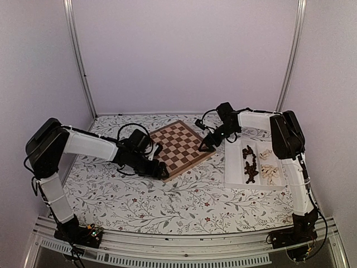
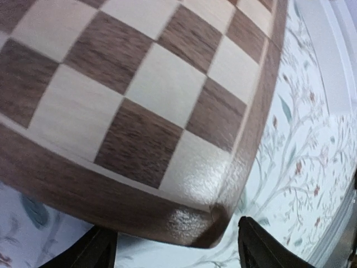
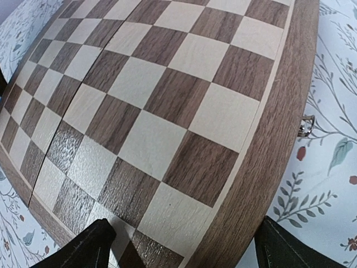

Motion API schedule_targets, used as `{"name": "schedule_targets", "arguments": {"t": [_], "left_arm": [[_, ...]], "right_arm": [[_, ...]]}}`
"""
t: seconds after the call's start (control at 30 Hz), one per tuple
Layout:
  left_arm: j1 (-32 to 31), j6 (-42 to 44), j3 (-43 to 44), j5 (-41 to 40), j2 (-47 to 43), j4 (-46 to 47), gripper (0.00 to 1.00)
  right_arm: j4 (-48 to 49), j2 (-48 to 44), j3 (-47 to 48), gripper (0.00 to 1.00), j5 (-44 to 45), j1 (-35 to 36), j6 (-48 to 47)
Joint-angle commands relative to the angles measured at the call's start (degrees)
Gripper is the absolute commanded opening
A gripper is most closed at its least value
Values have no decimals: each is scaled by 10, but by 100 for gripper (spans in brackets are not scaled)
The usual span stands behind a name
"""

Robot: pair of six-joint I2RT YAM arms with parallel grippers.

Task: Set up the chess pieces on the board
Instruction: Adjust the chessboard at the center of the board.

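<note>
**A:** Floral-printed tabletop, pale walls around it, and at its middle the square wooden chessboard of dark brown and cream checks, turned cornerwise to the arms. No piece stands on it.

**B:** So where are the pieces?

**A:** The small turned chess pieces lie in a white rectangular compartment tray just beside the board's right corner. The dark ones are heaped in the middle compartment and the cream ones in the right one, all jumbled together.

**B:** How will they handle?

**A:** Light, stiff and smooth, I judge. They are rounded, so apt to roll or slip out of a pinch. Each is best taken singly across its narrow waist and set down upright, since a small base tips easily. Singling one out of the heap looks like the hard part.

**B:** And the board itself?

**A:** It looks rigid and flat, with a centre fold seam and a glossy face, so a piece set down carelessly may slide.

**B:** The arms?

**A:** The left pincer hangs low at the board's near corner, jaws apart with a finger to either side of that corner, holding nothing. The right pincer hovers at the board's right edge with its jaws spread wide. One finger is above the checks and the other is out past the tan border, near a small metal clasp. It is empty too.
</note>
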Motion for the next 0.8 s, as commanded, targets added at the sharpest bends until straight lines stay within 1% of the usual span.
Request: {"name": "schedule_targets", "arguments": {"t": [0.0,0.1,0.13,0.2,0.27,0.33,0.4,0.47,0.53,0.6,0.67,0.7,0.77], "left_arm": [[-78,7,-28,27,-72,-59,76],[-90,22,-27,-24,-161,-141,78],[-88,26,-24,-47,-190,-154,79],[-78,39,-13,-100,-230,-163,85],[-54,55,3,-154,-239,-155,91],[-18,63,26,-186,-219,-139,96],[25,70,51,-199,-178,-114,97],[67,70,83,-197,-115,-90,97],[103,70,126,-192,-61,-88,97],[124,70,154,-211,-30,-76,97],[134,86,158,-229,-18,-41,98],[139,97,161,-228,-11,-27,98],[155,106,184,-205,20,-33,99]], "right_arm": [[-58,-4,-25,91,-29,48,-67],[-55,-10,-18,93,-16,46,-66],[-56,-12,-14,94,-17,46,-65],[-55,-15,-8,96,-19,46,-65],[-54,-19,-3,97,-24,46,-65],[-55,-24,1,98,-26,46,-61],[-56,-33,4,99,-25,45,-57],[-56,-45,5,99,-21,46,-53],[-57,-62,3,99,-13,45,-49],[-57,-79,-7,99,-12,44,-45],[-49,-106,-29,99,-21,42,-39],[-48,-120,-39,99,-24,41,-36],[-52,-143,-51,99,-26,40,-32]]}}
